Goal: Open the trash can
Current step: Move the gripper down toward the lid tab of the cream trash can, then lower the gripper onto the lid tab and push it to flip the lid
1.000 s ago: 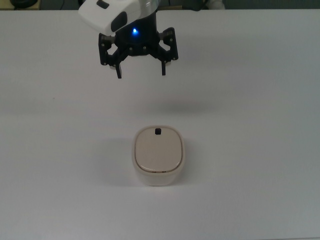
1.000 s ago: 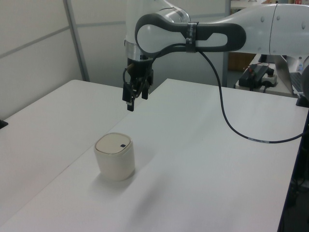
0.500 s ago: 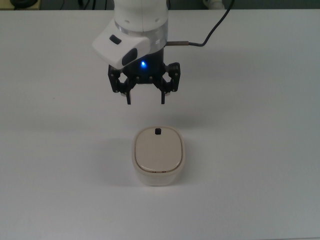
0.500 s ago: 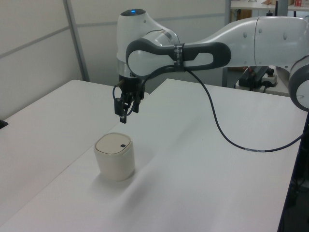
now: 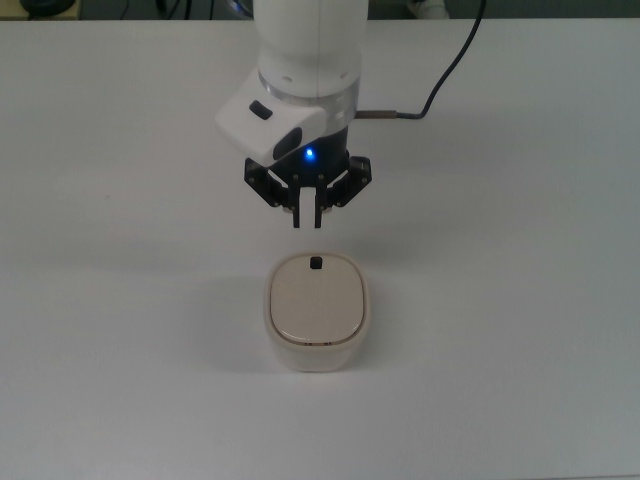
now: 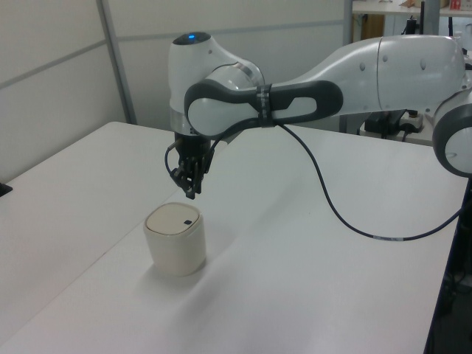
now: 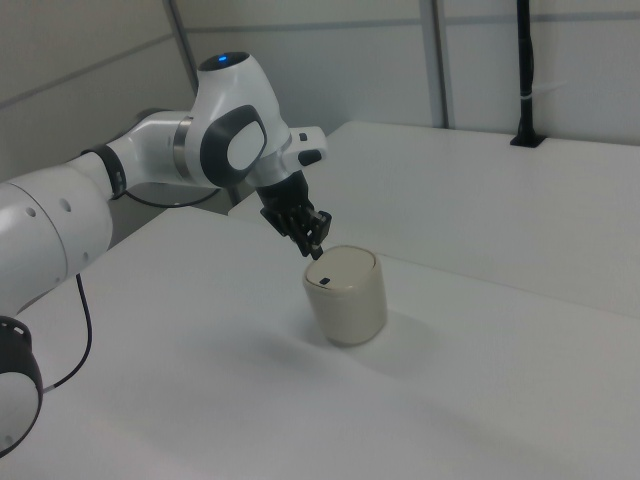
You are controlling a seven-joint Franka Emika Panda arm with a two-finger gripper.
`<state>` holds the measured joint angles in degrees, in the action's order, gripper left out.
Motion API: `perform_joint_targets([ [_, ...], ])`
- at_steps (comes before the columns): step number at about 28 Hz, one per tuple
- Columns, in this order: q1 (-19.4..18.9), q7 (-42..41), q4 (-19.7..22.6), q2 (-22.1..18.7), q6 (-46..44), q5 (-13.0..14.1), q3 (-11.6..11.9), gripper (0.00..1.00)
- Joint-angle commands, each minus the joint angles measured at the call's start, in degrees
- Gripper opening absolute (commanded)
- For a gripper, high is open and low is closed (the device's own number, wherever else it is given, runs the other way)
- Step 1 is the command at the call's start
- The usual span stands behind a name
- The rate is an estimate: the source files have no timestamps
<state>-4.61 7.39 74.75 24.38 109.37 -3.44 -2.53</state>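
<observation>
Cream plastic, rounded at the corners, the trash can (image 5: 317, 312) stands upright near the middle of the white table (image 5: 520, 300), its flat beige lid (image 5: 315, 299) shut and level. A tiny black knob (image 5: 316, 263) sits at the lid's twelve o'clock edge in the top view, which is the side facing the arm.

That placing explains the pose of the claw (image 5: 306, 221). It hangs just beyond the can at twelve o'clock in the top view, fingers pointing down and drawn close together with only a thin gap between the tips, holding nothing. In the left view the claw (image 6: 191, 193) is above the lid and apart from it, right by the knob's edge. My guess is that the narrow setting suits so small a knob: a slim pair of tips can drop around it or press on it without catching the rim of the can.

Around the can the table carries nothing else nearby. A dark cable (image 5: 440, 80) trails from the arm toward one o'clock in the top view, well clear of the lid. Nothing stands between the tips and the knob, so the short drop looks unobstructed. The can is light-looking and could slide if nudged sideways.
</observation>
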Motion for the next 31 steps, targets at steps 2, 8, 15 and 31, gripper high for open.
perform_joint_targets([
  [2,-1.0,2.4,0.7,1.4,3.0,-1.9,0.2,0.0],
  [8,-1.0,2.4,0.6,2.3,3.8,-2.6,0.2,0.0],
  [15,-1.0,2.4,0.7,4.1,4.5,-3.2,0.2,0.0],
  [31,-2.1,4.2,0.4,7.4,7.4,-6.0,0.2,0.0],
])
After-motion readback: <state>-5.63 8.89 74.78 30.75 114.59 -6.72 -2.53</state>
